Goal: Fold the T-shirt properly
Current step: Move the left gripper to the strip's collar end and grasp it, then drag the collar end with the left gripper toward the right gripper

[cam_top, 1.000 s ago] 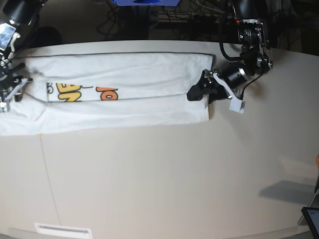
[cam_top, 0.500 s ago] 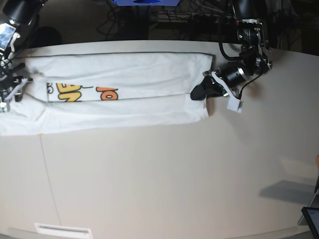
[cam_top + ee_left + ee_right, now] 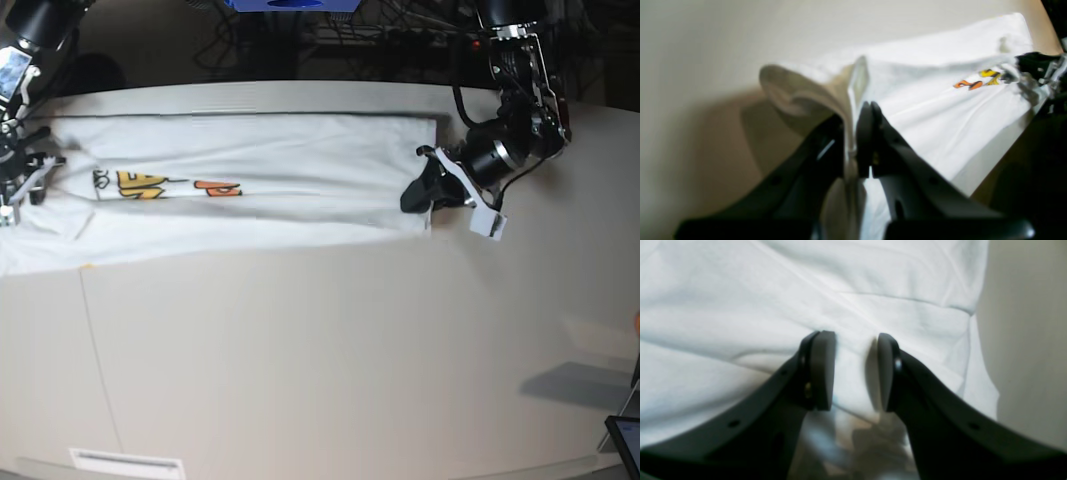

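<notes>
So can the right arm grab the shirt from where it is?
Probably yes. The right gripper has its fingers open, hovering over the T-shirt with cloth below them and nothing blocking.

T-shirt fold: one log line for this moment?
T-shirt flat on table | left gripper shut on T-shirt edge, lifted | right gripper open over cloth

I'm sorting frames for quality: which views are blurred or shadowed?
Left wrist view: soft, with the left gripper and pinched hem of the white printed cotton T-shirt smeared, shadow beneath. Right wrist view: right gripper sharp, lower cloth blurred. Base view: even light.
</notes>
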You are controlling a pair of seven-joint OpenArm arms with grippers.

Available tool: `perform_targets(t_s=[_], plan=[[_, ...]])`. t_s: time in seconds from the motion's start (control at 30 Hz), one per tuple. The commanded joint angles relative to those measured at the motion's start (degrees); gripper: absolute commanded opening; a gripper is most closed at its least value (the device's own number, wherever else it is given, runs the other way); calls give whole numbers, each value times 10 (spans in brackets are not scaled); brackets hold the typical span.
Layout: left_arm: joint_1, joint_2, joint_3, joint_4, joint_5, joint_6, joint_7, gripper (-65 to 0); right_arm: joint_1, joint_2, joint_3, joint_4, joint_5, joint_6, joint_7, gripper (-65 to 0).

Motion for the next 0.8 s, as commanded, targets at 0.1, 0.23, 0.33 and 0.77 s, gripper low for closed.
perform_targets(t_s=[0.1, 0.23, 0.33, 0.77], plan=[[-16, 14, 29, 53, -10, 34, 2, -650, -4, -1, -5, -1, -22, 11, -45, -441], [-30, 32, 58, 53, -10, 65, 2, -650, -5, -5, -5, 1, -22, 13, -45, -441], [-34, 46, 88, 56, -10, 92, 2, -650, -5, -5, -5, 1, -22, 13, -45, -441], [-53, 129, 165, 53, -6, 147, 2, -650, -17, -4, -6, 1, -22, 14, -45, -441]])
